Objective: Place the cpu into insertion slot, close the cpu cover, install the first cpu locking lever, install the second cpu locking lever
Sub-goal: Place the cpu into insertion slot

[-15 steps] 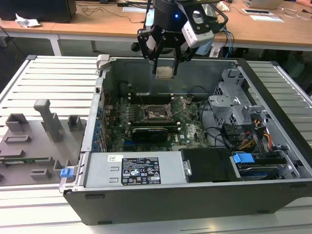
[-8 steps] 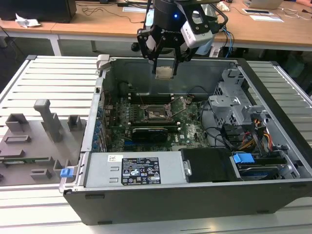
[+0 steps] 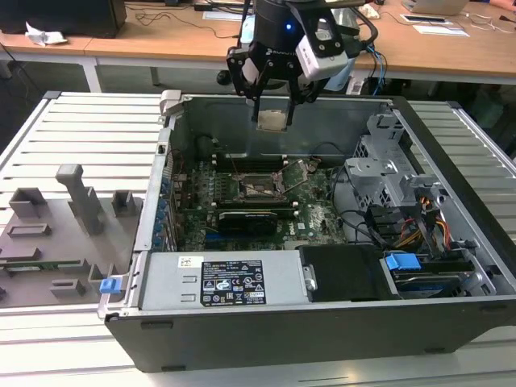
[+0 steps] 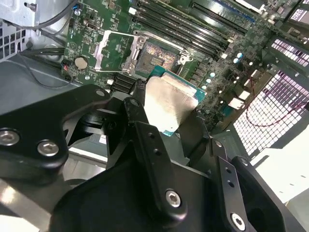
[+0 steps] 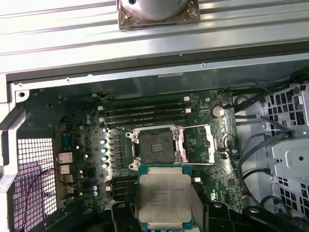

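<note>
Cpu (image 5: 164, 198) in jaws over case (image 3: 266, 326) on slatted table (image 3: 89, 129), desks (image 3: 161, 36) behind.

The black gripper (image 4: 166, 113) pinches the cpu (image 4: 169, 104) by its sides. The cpu's shiny silver face shows, with a thin green edge around it. It hangs above the green board (image 4: 96, 19), not touching it. The slot (image 4: 157, 54) is open and has nothing in it. The cover (image 4: 129, 57) is flipped open just beside the slot. A round silver battery (image 4: 80, 62) sits near the cover.
</note>
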Motion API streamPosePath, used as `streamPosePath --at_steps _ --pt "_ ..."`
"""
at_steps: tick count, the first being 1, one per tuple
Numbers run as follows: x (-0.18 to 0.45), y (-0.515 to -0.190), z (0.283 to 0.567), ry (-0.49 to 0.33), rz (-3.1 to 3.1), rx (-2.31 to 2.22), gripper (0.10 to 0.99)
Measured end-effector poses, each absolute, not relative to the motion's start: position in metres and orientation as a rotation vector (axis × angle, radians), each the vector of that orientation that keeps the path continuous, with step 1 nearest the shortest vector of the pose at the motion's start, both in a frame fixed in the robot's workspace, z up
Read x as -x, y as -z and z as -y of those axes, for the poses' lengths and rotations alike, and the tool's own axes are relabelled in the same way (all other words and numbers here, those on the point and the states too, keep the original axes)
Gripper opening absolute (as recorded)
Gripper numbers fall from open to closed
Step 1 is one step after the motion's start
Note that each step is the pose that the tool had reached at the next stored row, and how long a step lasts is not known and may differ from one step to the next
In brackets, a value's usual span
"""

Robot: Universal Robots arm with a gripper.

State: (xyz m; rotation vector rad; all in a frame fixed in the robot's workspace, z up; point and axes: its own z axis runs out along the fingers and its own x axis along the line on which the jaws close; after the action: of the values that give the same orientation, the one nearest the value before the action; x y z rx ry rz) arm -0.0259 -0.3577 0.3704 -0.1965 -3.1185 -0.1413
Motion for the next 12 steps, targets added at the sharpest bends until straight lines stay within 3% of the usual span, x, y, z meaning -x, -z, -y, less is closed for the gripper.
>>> streamPosePath --at_steps 12 --pt "0.0259 -0.3687 0.3582 0.141 3.114 0.296 0.525"
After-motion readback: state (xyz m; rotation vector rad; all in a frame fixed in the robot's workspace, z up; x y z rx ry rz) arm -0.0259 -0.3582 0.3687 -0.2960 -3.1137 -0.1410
